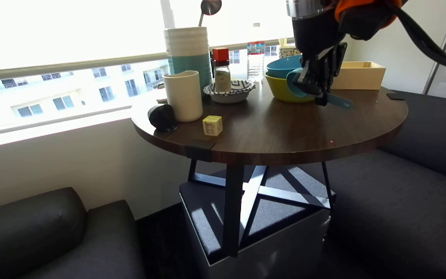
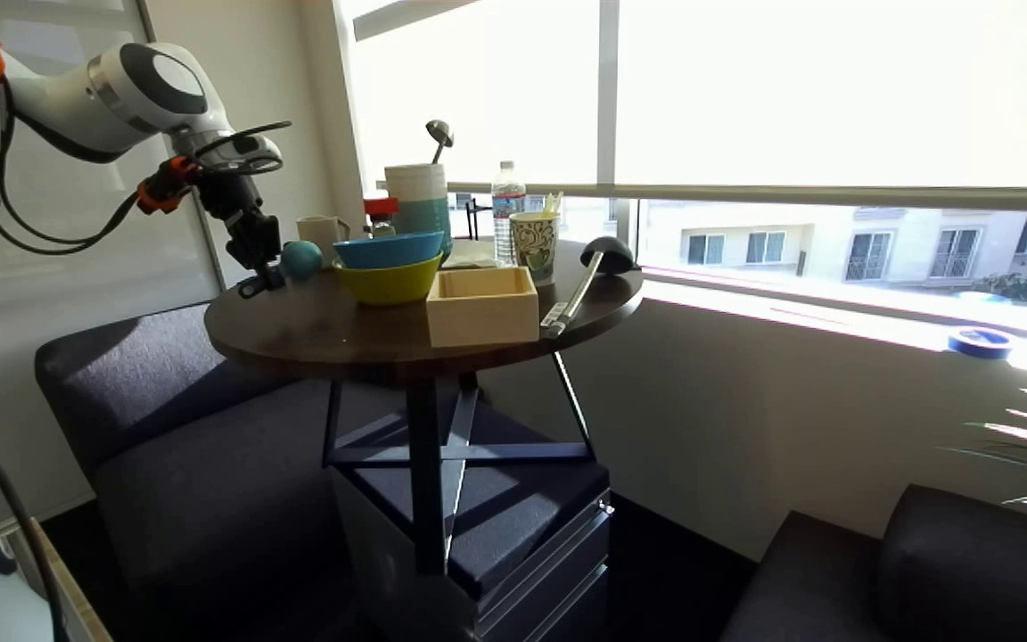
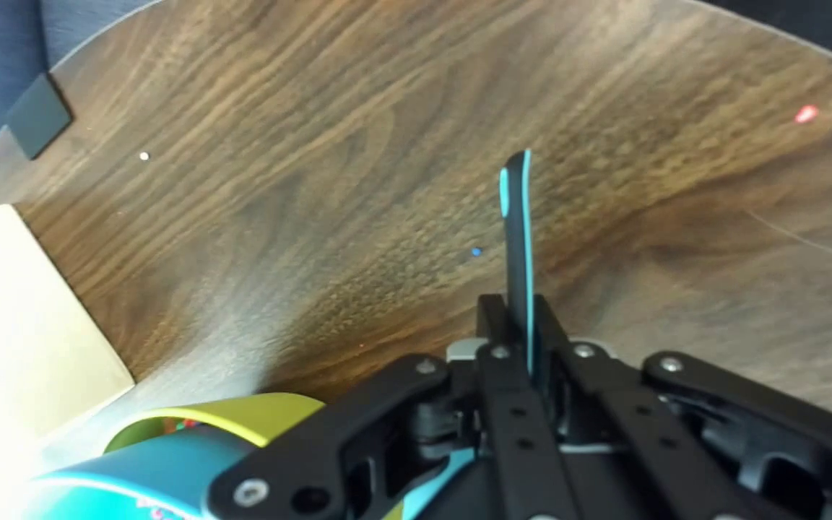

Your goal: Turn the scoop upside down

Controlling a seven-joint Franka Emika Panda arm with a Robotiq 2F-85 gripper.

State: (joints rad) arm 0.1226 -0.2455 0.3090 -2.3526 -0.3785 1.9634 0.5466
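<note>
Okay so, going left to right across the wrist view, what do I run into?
Pale box → yellow bowl → blue speck → the scoop's handle → red spot.

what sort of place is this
Probably an office lounge or break corner: dark sofa seating beside a round wood-grain table, with a cushion-topped drawer cabinet under the table.

The window (image 1: pixel 72 38) is glaring white beyond the far edge of the tabletop (image 1: pixel 269 131). Beneath, sunlight is striping the shadow.
</note>
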